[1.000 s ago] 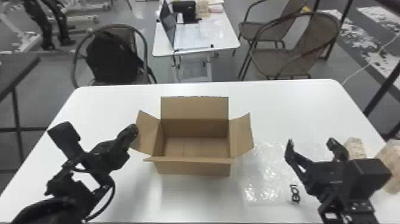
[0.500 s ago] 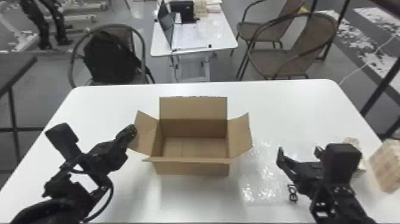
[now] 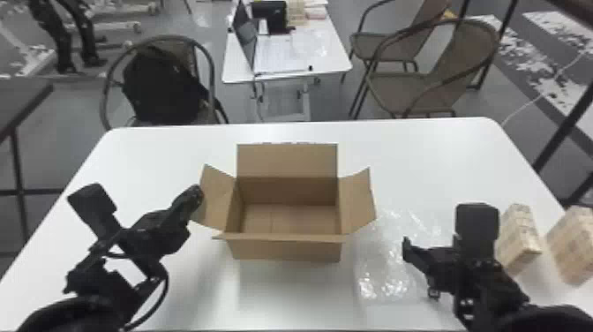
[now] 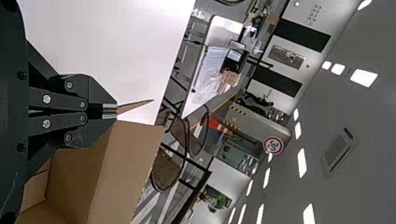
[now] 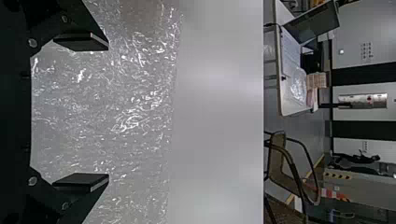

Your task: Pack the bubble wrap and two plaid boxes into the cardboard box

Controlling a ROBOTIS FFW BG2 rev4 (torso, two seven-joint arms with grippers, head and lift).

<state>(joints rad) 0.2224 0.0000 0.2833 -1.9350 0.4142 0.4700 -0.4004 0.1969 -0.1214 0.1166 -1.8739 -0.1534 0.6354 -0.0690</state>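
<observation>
White tabletop bears clear, crinkled bubble wrap with bright glints.

White desk, rounded far corners. Beyond it in head view, a smaller white table: open laptop toward its left side, black case near the back. Left of that table, round-backed chair with a dark bag on it. To the right, two brown chairs, the nearer partly overlapping the farther. Dark tabletop at left edge. Thin white cable on the floor, right. Left wrist view: round red-rimmed sign, orange cone, green plant, bright ceiling lights, a boxy ceiling unit.
</observation>
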